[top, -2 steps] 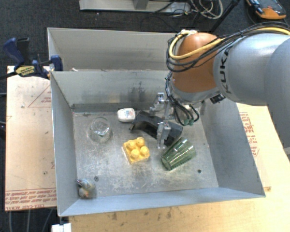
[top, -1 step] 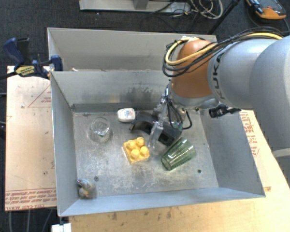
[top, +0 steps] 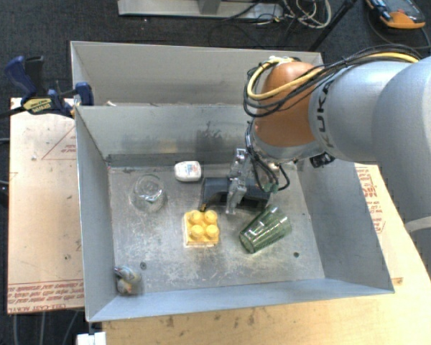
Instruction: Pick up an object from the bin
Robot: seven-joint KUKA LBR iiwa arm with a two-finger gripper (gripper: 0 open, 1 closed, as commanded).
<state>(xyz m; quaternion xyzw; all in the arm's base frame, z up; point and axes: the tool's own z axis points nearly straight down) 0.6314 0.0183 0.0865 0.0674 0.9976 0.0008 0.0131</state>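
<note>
One dark block [top: 215,190], in the middle of the bin [top: 93,192], is partly covered by the hand [top: 235,192]; whether the hand is open or closed cannot be told, and nothing is seen held. Just beside the block a yellow brick [top: 202,228] and a green glass [top: 264,230] are crowded, so either could be nudged or caught along with it if the hand is closed. Farther left, a white capsule [top: 187,169] and a clear cup [top: 148,191] are set close together.

The claw [top: 233,192] partly hides a dark block [top: 214,190]; corner lump [top: 127,282] unidentifiable.
</note>
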